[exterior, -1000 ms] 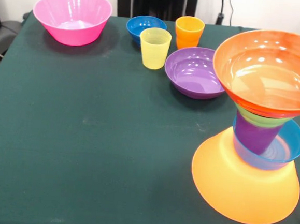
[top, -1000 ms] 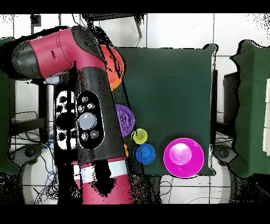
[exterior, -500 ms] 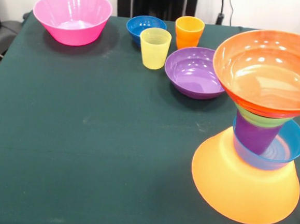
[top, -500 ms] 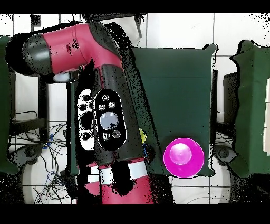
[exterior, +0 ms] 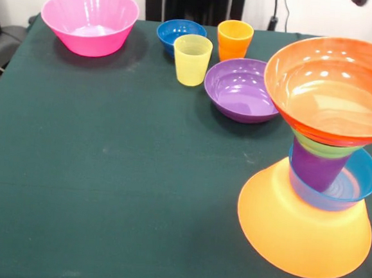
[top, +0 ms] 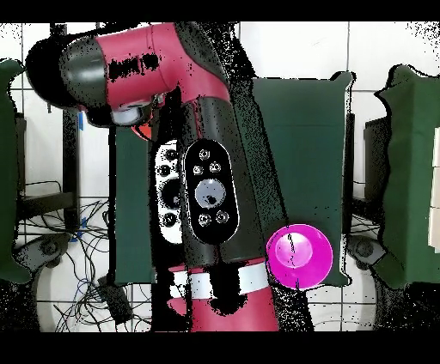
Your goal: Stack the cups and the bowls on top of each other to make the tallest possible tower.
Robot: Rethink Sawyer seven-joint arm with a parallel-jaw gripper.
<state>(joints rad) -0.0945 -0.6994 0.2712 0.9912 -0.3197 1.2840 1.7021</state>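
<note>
The tower stands at the front view's right. Its base is the upturned yellow-orange bowl (exterior: 304, 235). On it sit the light blue bowl (exterior: 360, 175), the purple cup (exterior: 315, 170), the green bowl (exterior: 324, 147) and the orange-red bowl (exterior: 332, 86) on top. The purple bowl (exterior: 240, 88), yellow cup (exterior: 192, 59), orange cup (exterior: 234, 38), dark blue bowl (exterior: 180, 30) and pink bowl (exterior: 89, 20) stand apart on the table. Only a dark tip of the gripper (exterior: 359, 0) shows at the top edge, above the tower. In the overhead view the arm (top: 202, 172) hides all but the pink bowl (top: 299, 256).
The dark green table (exterior: 106, 171) reaches the picture's left and near edges. The tower stands close to the table's right edge. In the overhead view the red and black arm lies over the left part of the table (top: 301, 146).
In the overhead view the arm has swung right and now covers the tower, the purple bowl, the yellow cup and the dark blue bowl. The dark tip in the front view moved left.
</note>
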